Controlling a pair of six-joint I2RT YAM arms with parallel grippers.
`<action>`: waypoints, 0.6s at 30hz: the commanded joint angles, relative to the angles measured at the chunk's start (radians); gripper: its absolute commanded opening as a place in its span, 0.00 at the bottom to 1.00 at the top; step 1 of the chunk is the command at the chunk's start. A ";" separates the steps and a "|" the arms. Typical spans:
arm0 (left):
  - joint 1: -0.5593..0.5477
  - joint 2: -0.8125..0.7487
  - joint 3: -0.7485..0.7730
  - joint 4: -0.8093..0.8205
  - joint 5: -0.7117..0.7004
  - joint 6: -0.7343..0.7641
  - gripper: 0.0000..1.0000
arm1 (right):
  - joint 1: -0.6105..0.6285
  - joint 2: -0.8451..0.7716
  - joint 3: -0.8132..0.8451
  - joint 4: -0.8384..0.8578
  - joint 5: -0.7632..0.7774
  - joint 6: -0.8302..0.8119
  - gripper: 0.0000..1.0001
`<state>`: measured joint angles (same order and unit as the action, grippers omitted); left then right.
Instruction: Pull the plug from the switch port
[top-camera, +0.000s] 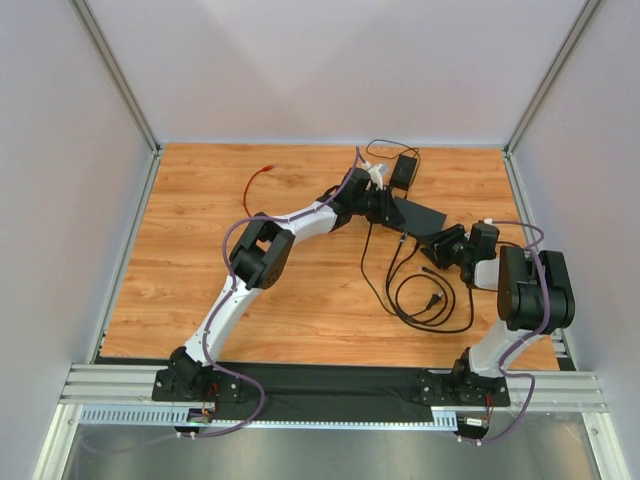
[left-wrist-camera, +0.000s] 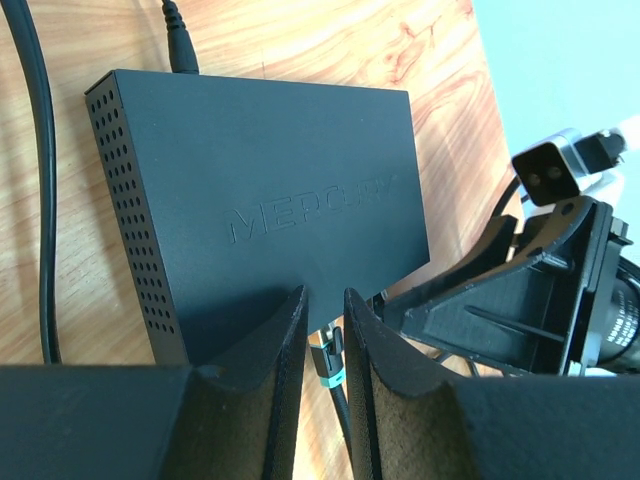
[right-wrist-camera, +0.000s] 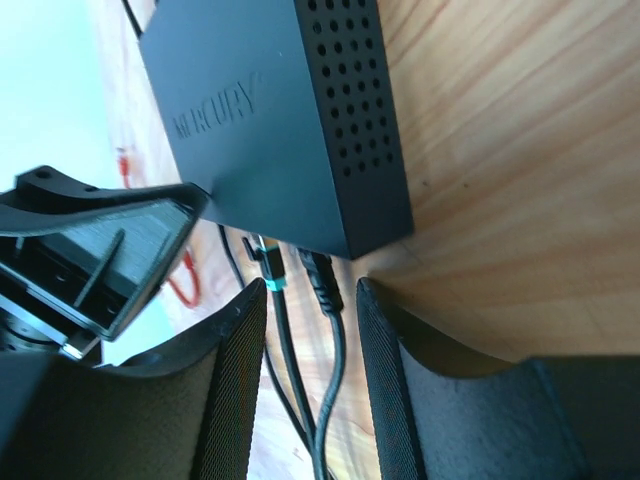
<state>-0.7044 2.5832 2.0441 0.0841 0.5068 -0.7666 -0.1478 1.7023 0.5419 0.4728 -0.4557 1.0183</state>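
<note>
The flat matte-black rectangular switch (right-wrist-camera: 270, 110) lies flat on the wooden bench (top-camera: 250, 300), right of centre and toward the back. It all turns on the edge facing the right pincer (right-wrist-camera: 310, 295). Two plugs stick out of that edge, a teal-banded plug (right-wrist-camera: 265, 258) and a ribbed black plug (right-wrist-camera: 320, 278). Their cords run back between the right fingers toward the wrist. Which of the two is the target, the views do not say.

The right pincer is spread and grips nothing. The black plug sits near its midline, just ahead of the fingertips, and the banded one is close to the inner face of one finger. So the right arm is the nearer one, and the pull looks like a straight draw back along the cords, away from the switch.

In the top view the right arm is folded tight, with its forearm aimed up and left at the switch. The left arm stretches long across the bench, elbow high. The left pincer (left-wrist-camera: 325, 300) sits over the switch's top by the same edge, its fingers a narrow slot apart and pinching nothing visible, placed as if to brace the box.
</note>
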 joint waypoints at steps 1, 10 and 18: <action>-0.004 0.005 -0.018 -0.038 0.006 -0.007 0.29 | 0.005 0.071 -0.034 0.156 0.017 0.095 0.44; -0.001 -0.008 -0.030 -0.034 0.004 -0.003 0.29 | 0.010 0.095 -0.074 0.207 0.075 0.151 0.37; 0.000 -0.011 -0.042 -0.029 0.004 -0.003 0.28 | 0.024 0.117 -0.073 0.219 0.104 0.193 0.33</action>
<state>-0.7033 2.5828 2.0285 0.1093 0.5152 -0.7784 -0.1349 1.7943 0.4824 0.7136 -0.4248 1.2079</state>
